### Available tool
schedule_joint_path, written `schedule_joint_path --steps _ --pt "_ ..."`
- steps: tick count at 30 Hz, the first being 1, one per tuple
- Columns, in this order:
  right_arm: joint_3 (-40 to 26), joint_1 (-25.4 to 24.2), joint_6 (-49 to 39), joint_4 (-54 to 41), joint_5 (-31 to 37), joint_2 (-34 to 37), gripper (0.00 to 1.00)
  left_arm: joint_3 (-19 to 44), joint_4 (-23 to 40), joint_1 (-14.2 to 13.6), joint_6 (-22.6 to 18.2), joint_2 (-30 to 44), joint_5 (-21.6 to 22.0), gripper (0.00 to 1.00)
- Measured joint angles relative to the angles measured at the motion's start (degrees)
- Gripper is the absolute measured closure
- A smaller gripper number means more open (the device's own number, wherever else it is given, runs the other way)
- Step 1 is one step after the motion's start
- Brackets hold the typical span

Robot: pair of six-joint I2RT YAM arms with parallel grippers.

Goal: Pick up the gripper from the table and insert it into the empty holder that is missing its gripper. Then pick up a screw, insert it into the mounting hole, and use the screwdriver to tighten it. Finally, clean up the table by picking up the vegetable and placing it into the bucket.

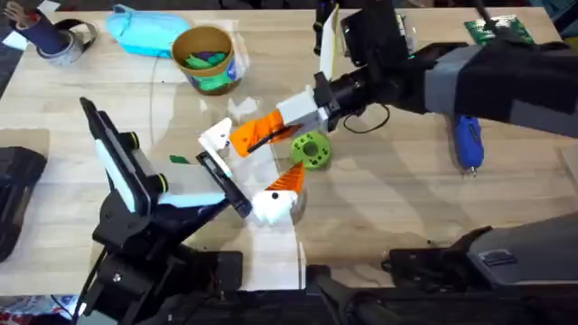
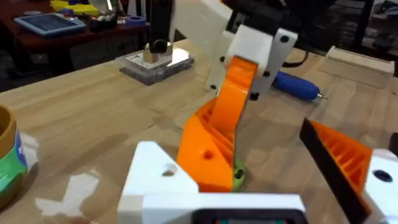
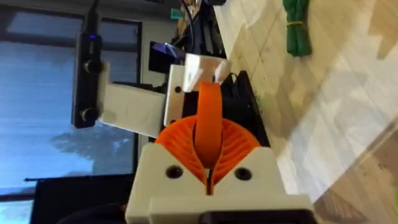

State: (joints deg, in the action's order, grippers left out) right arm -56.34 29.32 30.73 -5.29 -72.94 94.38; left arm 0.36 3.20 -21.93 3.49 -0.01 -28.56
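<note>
My right gripper (image 1: 262,135) is shut on the gripper (image 2: 208,146), an orange wedge finger tilted down just beside the white holder (image 1: 217,140). That holder sits on the black bar of my left gripper (image 1: 248,176), which stands open, with its own orange finger (image 2: 342,155) on the other side. In the right wrist view the orange part (image 3: 208,118) is clamped between my ribbed pads, with the holder (image 3: 186,81) beyond. The blue screwdriver (image 1: 468,143) lies at the right. The yellow bucket (image 1: 206,59) stands at the back. A small green vegetable (image 1: 181,160) lies left of the holder. The screw is out of view.
A lime-green ring (image 1: 312,149) lies on the table just under the grippers. A light-blue bag (image 1: 144,32) is beside the bucket, a tape roll (image 1: 68,41) at the back left, and a green circuit board (image 1: 497,30) at the back right.
</note>
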Motion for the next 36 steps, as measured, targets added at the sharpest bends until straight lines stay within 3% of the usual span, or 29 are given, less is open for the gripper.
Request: schedule_joint_path --steps 6,13,26,36 --pt "-0.01 0.42 0.43 3.00 -3.98 4.39 0.992 0.00 0.03 0.42 0.14 0.00 -0.14 0.009" --pt "0.02 0.45 4.19 13.06 -8.57 6.35 0.992 0.00 -0.04 0.64 -0.09 0.00 -0.26 0.009" --pt "-0.05 0.50 10.23 17.48 -8.84 8.56 0.993 0.00 0.04 0.61 0.16 0.00 -0.35 0.009" --pt "-0.83 1.07 23.10 35.05 -12.42 14.79 0.993 0.00 0.08 0.66 1.27 0.00 0.05 0.009"
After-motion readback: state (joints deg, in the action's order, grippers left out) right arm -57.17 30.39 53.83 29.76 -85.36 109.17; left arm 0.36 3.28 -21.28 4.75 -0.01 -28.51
